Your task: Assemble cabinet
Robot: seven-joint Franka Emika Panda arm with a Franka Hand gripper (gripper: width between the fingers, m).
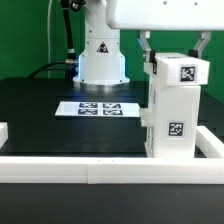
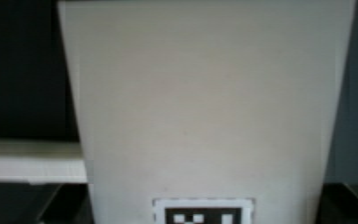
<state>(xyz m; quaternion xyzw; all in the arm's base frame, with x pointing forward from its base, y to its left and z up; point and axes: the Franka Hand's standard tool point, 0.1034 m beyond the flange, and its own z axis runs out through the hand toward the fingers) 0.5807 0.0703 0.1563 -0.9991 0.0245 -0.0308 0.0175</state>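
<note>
The cabinet [image 1: 173, 105] is a tall white box with black-and-white tags. It stands upright on the black table at the exterior view's right, close to the white rail. My gripper [image 1: 175, 50] comes down from above, one finger on each side of a separate white box on top of the cabinet, and it looks closed on that box. In the wrist view the held box's plain white top [image 2: 194, 100] fills most of the picture, with a tag [image 2: 204, 212] at its edge. The fingertips hardly show there.
The marker board [image 1: 100, 107] lies flat mid-table in front of the robot base [image 1: 100, 55]. The long white rail [image 1: 90, 170] runs across the table and turns up at the right. A small white piece [image 1: 3, 132] sits at the left edge.
</note>
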